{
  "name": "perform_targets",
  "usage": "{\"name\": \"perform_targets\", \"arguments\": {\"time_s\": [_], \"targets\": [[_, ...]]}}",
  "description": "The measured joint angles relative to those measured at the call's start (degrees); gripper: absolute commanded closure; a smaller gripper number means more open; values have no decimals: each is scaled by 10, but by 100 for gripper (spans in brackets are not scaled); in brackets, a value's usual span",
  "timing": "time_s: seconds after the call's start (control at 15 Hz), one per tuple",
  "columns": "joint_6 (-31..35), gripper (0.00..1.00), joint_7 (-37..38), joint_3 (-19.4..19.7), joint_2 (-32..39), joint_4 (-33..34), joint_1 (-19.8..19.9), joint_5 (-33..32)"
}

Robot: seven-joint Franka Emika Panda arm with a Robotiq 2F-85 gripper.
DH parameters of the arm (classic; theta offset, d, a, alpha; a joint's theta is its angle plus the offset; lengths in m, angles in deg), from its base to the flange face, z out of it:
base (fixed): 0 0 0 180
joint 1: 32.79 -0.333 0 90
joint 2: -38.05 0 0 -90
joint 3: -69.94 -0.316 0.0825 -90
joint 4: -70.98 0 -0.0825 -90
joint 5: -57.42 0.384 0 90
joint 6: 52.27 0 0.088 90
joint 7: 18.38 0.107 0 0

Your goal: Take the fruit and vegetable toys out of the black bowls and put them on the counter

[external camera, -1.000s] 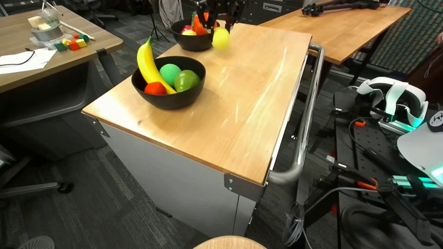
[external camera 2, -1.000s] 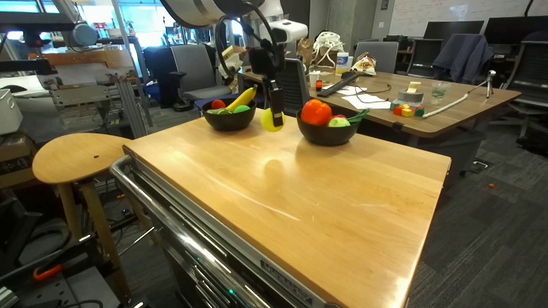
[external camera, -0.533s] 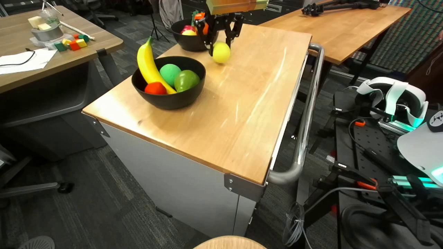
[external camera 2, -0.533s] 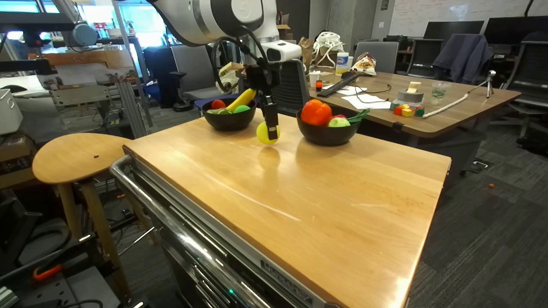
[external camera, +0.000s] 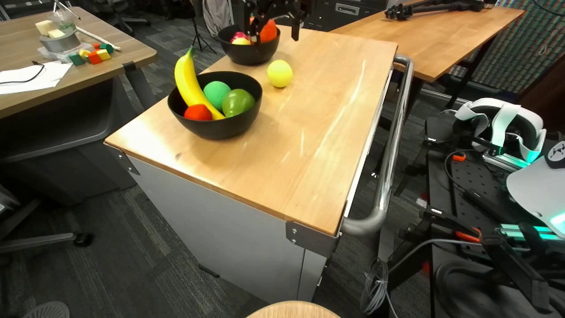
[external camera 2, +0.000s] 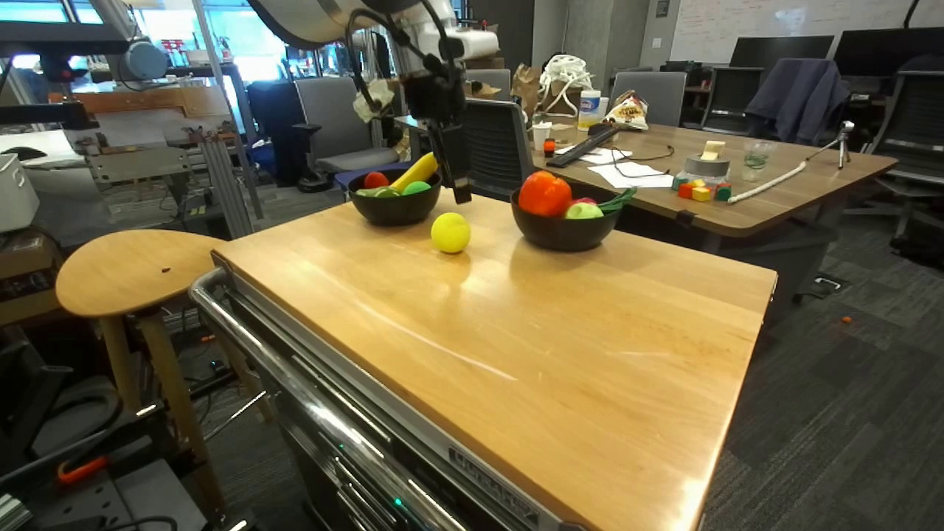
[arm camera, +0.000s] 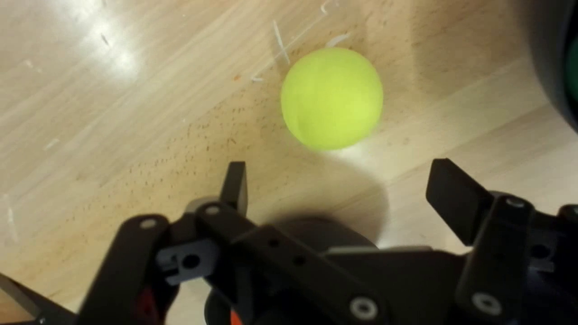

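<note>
One yellow ball [external camera 2: 450, 233] is set on the counter [external camera 2: 575, 332], touched by nothing else. The gripper [arm camera: 337, 163] is held up above the counter, its fingers [arm camera: 456, 198] spread wide apart, and nothing is gripped. In the wrist view, the ball is found at 12 o'clock from the gripper.

Most likely, a new toy is to be fetched next, so the key thing is which way it lies. From the gripper, in an exterior view, the banana bowl [external camera 2: 394, 214] is seen near 9 o'clock, and the orange toy bowl [external camera 2: 557, 234] between 3 and 4 o'clock. In an exterior view, the orange toy bowl [external camera: 248, 56] is partly hidden by the gripper, so it may be closer; this cannot be told for sure. Both are well filled, and the ball has just been set down.

No long side is shown by the ball, for it is round. The banana [external camera: 190, 84] is long and bent. In an exterior view, it is tipped up past its bowl's edge, with its long line laid from about 11 o'clock, at the stem, down to 5 o'clock.
</note>
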Motion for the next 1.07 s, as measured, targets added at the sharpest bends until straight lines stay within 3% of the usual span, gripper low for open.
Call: {"name": "perform_targets", "arguments": {"time_s": [0.33,0.4,0.8,1.07], "targets": [[66,0,-20,-45,-83,-17,-8,19],[96,0,-20,-53,-85,-20,-8,38],[102,0,-20,-56,-80,-23,-4,41],[208,0,-21,-59,-75,-52,-4,57]]}}
